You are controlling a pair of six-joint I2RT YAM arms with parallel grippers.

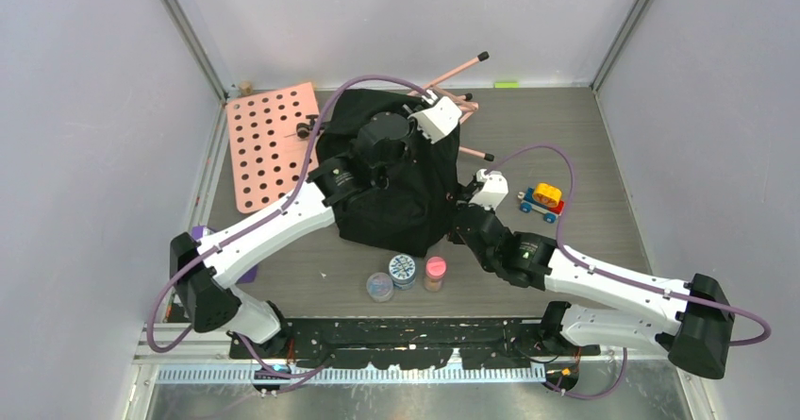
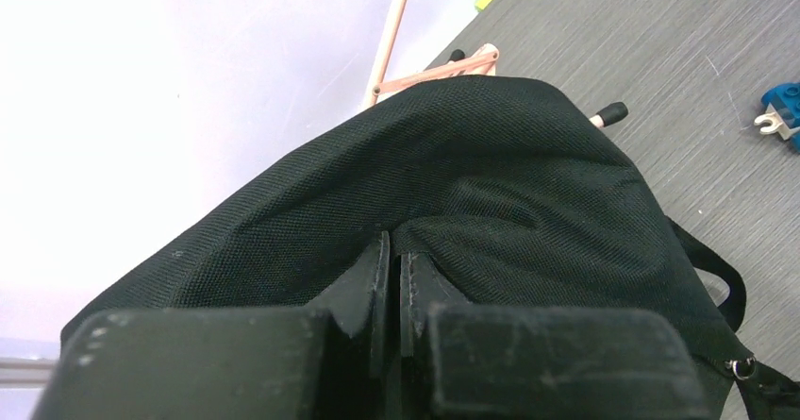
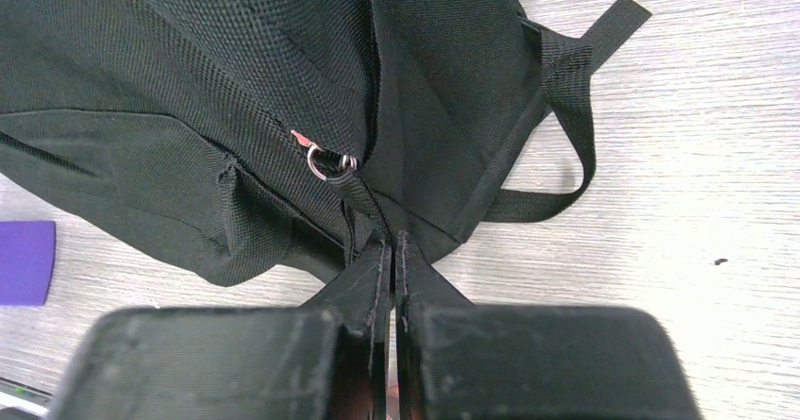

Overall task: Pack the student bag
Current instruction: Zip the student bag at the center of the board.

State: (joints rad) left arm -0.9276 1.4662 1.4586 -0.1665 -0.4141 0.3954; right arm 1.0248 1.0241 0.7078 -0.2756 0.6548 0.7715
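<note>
**Bag pinned between both grippers, its mouth not yet showing**

Nearest the bases, three small jars (image 1: 406, 271) stand in a cluster just off the 6 o'clock edge of the bag (image 1: 391, 198).

The bag is held upright at mid-table, its long axis running roughly 6 to 12 o'clock.

At its 3 o'clock edge, the right gripper (image 3: 392, 246) has its fingers pressed together on a strap (image 3: 363, 201) that hangs from a small metal ring (image 3: 325, 163). A toy car (image 1: 542, 198) sits on the table farther out at 3 o'clock, apart from the bag.

Toward 12 o'clock, the left gripper (image 2: 394, 250) holds up the bag's upper part. Its fingers are likewise closed, and a ridge of cloth rises at their tips, so it appears to pinch a fold.

Pink sticks (image 1: 459, 69) jut out beyond the far edge, and a pegboard (image 1: 269, 142) lies at 9 to 10 o'clock.

The next move probably turns on the two holds. They sit about a quarter turn apart, so drawing them away from each other should tension the cloth between 12 and 3 o'clock. No opening or lining shows in any view.
</note>
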